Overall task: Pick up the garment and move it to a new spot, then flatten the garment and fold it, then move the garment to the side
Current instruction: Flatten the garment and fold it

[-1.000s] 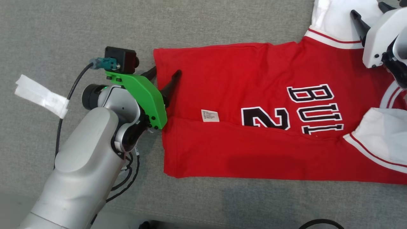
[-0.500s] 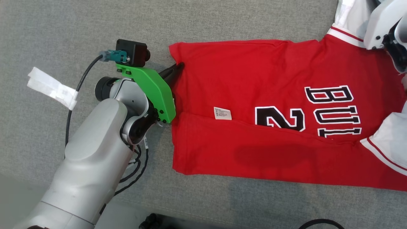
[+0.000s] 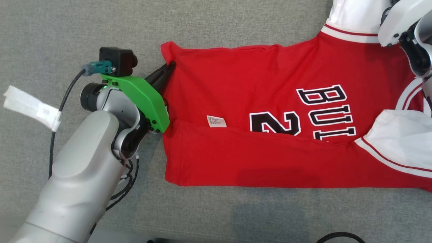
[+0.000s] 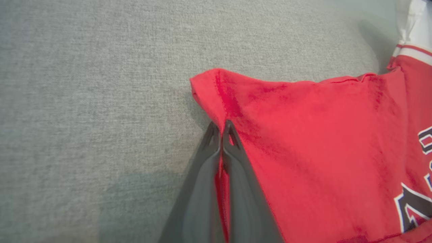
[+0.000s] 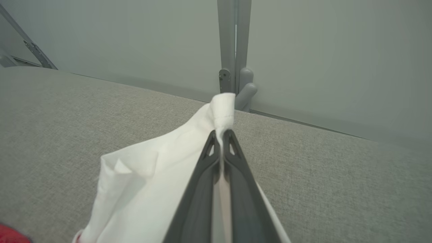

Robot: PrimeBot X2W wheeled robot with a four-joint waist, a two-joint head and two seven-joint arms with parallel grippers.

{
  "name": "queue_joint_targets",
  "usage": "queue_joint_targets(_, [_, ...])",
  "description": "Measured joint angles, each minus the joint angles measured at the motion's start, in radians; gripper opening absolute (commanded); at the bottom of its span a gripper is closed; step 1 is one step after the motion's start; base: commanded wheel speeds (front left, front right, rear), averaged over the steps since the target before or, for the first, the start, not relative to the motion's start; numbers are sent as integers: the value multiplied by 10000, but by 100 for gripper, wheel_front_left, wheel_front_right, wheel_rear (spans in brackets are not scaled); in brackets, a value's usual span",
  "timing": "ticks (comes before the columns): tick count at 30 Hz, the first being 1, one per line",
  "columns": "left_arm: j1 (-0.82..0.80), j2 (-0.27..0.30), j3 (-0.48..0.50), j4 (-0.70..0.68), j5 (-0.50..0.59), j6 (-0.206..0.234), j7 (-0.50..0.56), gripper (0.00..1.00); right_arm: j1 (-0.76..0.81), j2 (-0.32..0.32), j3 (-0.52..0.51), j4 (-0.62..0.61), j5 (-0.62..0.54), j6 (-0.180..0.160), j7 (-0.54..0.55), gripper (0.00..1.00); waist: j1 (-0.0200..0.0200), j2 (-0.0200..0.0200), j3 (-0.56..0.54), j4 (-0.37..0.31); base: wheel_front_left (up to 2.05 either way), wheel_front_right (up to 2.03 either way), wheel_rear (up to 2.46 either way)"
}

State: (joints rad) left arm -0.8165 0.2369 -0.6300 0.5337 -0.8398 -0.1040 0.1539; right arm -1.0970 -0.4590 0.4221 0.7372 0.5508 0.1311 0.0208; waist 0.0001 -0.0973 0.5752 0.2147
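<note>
Red knit garment with white sleeves [image 3: 256,101] spread on grey woven surface [image 3: 84,27], lower edge already turned up over the lettering. Held at both ends: left hand [image 4: 221,126] pinched tight on the hem near one corner, right hand [image 5: 221,135] clamped on white sleeve edge [image 5: 222,101]. Looks like the fold step; calls next for lifting both ends together, taut and level, then laying over evenly.

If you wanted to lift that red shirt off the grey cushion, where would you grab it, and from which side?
Likely by its edges at opposite ends. The shirt lies flat on the cushion, so only edges offer a fold thin enough to pinch, coming in sideways from bare cushion. The left gripper is shut on the hem, the right gripper on the white sleeve.
</note>
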Motion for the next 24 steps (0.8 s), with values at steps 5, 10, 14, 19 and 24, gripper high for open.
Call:
queue_joint_targets(5, [732, 606, 111, -1097, 196, 286, -383, 0, 856, -447, 98, -1108, 717, 0, -460, 0, -1, 0, -399, -274, 0, 0, 0])
queue_joint_targets(10, [1851, 1120, 142, -2351, 408, 529, -1035, 0, 2648, -660, -226, -2362, 1373, -2, -1032, 0, -1, 0, -899, -512, 0, 0, 0])
queue_joint_targets(14, [2942, 1406, 226, -3287, 472, 955, -1592, 0, 4590, -784, -901, -3570, 1695, 0, -1407, 0, -1, 0, -1340, -728, 0, 0, 0])
queue_joint_targets(19, [4436, 1565, 520, -3990, 322, 1321, -2491, 0, 6980, -242, -1933, -4750, 1848, -2, -1511, 0, -2, -2, -1830, -1096, 0, 0, 0])
queue_joint_targets(24, [5300, 1448, 571, -3720, 138, 1076, -3423, 0, 8291, 491, -2173, -4847, 1488, -2, -1262, 0, -2, -1, -2125, -1556, 0, 0, 0])
